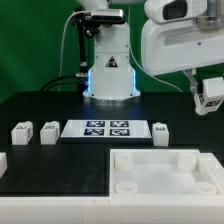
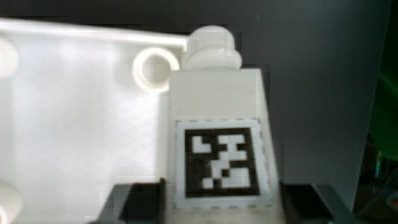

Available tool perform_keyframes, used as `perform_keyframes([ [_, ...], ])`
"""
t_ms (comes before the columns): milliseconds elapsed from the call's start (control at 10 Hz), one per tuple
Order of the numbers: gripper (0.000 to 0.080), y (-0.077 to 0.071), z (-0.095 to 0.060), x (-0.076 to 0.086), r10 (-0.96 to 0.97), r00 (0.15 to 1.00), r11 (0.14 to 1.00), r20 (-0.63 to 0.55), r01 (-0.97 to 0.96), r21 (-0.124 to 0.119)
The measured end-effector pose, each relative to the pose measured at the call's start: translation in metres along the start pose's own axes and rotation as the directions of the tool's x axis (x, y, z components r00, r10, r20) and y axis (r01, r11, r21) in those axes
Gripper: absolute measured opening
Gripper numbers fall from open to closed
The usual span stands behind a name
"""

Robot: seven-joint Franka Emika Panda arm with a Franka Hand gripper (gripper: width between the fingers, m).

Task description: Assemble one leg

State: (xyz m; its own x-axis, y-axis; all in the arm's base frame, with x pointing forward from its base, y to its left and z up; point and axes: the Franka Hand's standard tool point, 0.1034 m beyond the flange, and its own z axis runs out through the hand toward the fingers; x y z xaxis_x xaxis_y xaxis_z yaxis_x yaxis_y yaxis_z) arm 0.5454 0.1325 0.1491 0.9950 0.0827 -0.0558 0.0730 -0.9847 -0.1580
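Ext. view, L to R: a white part (image 1: 2,161) sits at the left edge, cut off by the frame, so can't tell what it is. Next, leg 1 (image 1: 20,132) and leg 2 (image 1: 49,130) lie near each other on the black table (image 1: 60,165), tags facing the cam. Just right of leg 2 lies the marker board (image 1: 110,128), flat, w/ four tags. Behind it, at the back of the table, is the arm base (image 1: 110,70). Leg 3 (image 1: 161,131) lies just beside the board's right end. In front of board and leg 3 lies the tray (image 1: 150,160), big and white, w/ recessed corners.

Far right: gripper (image 1: 211,95) hangs in the air, well above the table and apart from the tray. It carries the held leg (image 1: 212,101), off the table.

Wrist view: held leg (image 2: 217,120) fills the middle, tag face (image 2: 222,160) toward the cam and a rounded peg (image 2: 214,45) at its far end. Dark fingers (image 2: 139,205) are clamped on either side of its near end, touching it. Tray (image 2: 71,120) shows blurred beyond, w/ a round hole (image 2: 155,67) near the peg.
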Motion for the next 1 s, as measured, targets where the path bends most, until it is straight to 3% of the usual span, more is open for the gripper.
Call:
perform_keyframes([
  [300, 0.0291, 0.015, 0.002, 0.013, -0.066, 0.950, 0.998, -0.305, 0.057, -0.038],
  [500, 0.0291, 0.032, -0.022, 0.048, -0.110, 0.902, 0.994, -0.418, 0.090, -0.067],
  [700, 0.0291, 0.030, -0.037, 0.079, -0.116, 0.816, 0.993, -0.566, 0.087, -0.078],
  [800, 0.0291, 0.025, -0.042, 0.090, -0.119, 0.732, 0.993, -0.670, 0.085, -0.084],
  [1000, 0.0291, 0.026, -0.034, 0.088, -0.121, 0.724, 0.993, -0.679, 0.085, -0.085],
])
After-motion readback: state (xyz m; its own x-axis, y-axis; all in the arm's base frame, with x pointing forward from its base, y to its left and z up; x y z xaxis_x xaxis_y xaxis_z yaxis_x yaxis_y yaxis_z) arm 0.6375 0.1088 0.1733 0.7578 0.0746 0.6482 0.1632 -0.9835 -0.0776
